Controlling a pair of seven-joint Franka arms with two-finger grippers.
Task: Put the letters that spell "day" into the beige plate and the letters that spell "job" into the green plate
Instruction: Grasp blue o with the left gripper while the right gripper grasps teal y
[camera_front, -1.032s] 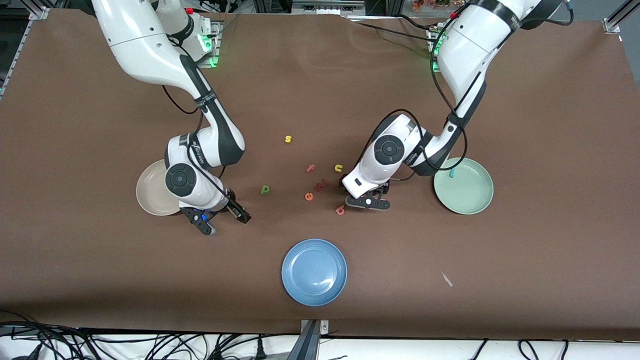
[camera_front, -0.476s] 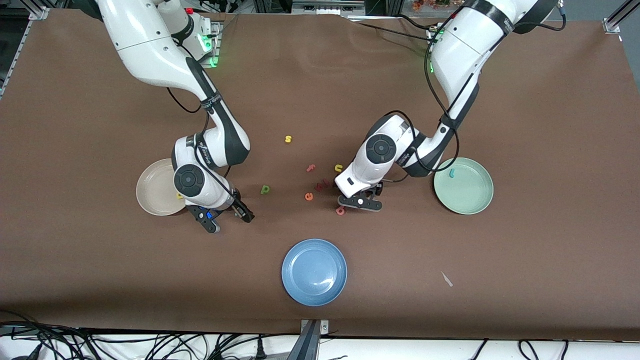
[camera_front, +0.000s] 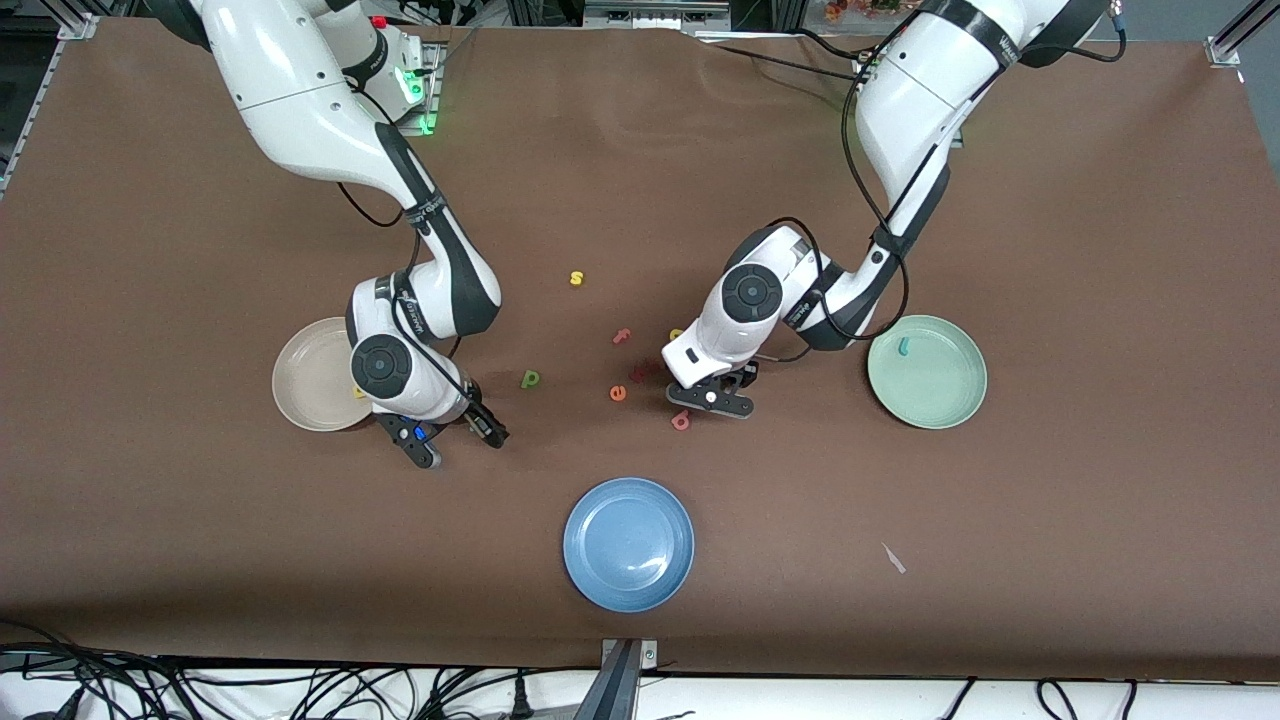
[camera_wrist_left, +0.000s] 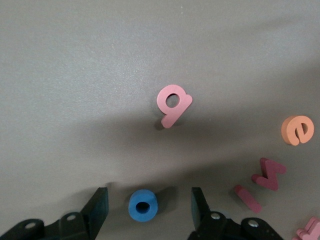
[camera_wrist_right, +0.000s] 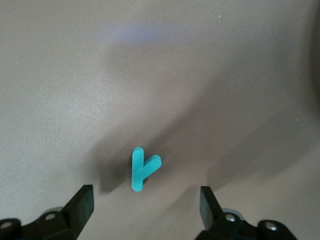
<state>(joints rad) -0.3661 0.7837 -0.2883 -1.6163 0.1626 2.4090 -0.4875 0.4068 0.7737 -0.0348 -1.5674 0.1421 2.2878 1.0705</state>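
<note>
Blue "o" (camera_wrist_left: 143, 205) framed between left gripper's (camera_wrist_left: 146, 210) spread fingers; right gripper (camera_wrist_right: 144, 205) likewise gapes around teal "y" (camera_wrist_right: 142, 169) (2 squeezes due next).

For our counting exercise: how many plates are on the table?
3: the beige plate toward the right arm's end, the green plate toward the left arm's end, and the blue plate between them, nearest the front camera.

Readable as characters, loose on brown table: yellow foam "s" (camera_front: 576, 278), green foam "p" (camera_front: 531, 378), orange foam "e" (camera_front: 618, 393), pink foam "f" (camera_front: 622, 336). Arm-link lettering too small to read.
</note>
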